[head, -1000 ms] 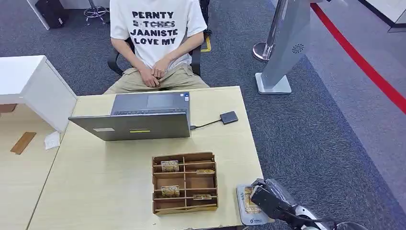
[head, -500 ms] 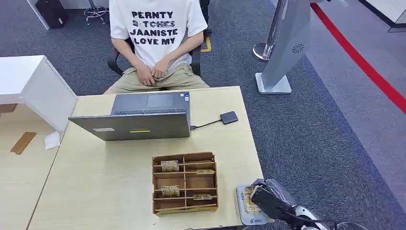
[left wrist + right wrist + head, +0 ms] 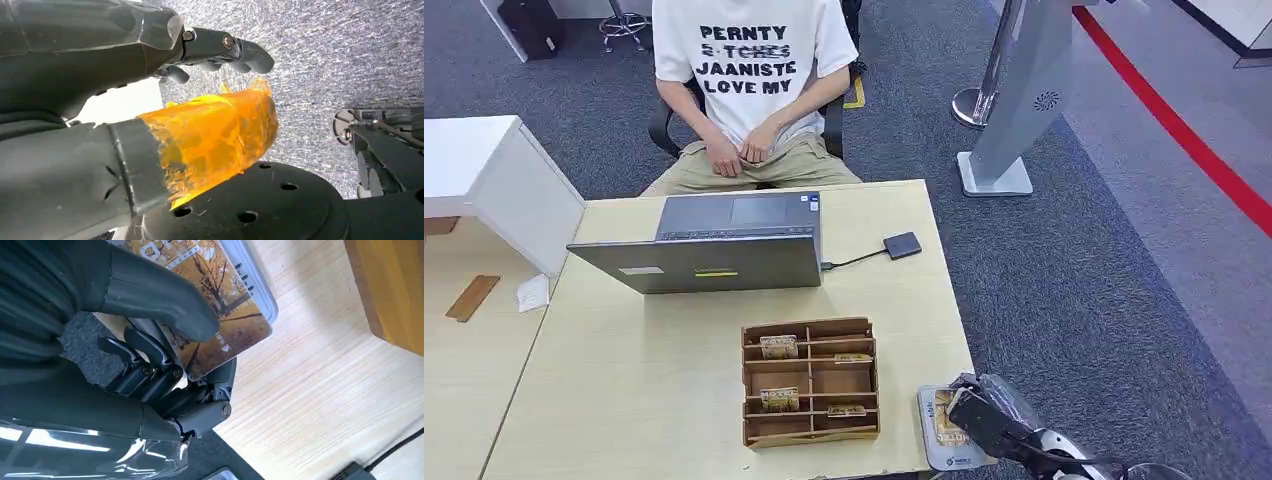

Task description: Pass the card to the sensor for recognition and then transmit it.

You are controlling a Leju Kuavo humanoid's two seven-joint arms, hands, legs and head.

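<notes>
Down at the table's near right corner, just beside the wooden card tray, the right hand pinches the card between thumb and fingers, flat over the grey sensor pad. Hanging above carpet, the left hand holds nothing, fingers apart.

We see pale wood table across lower left of frame. Open grey laptop at table's far side, back toward us. Person in white printed T-shirt seated behind it, top centre, hands in lap. White cabinet at left edge. Silver kiosk stand upper right on grey carpet; red floor stripe beside it.
</notes>
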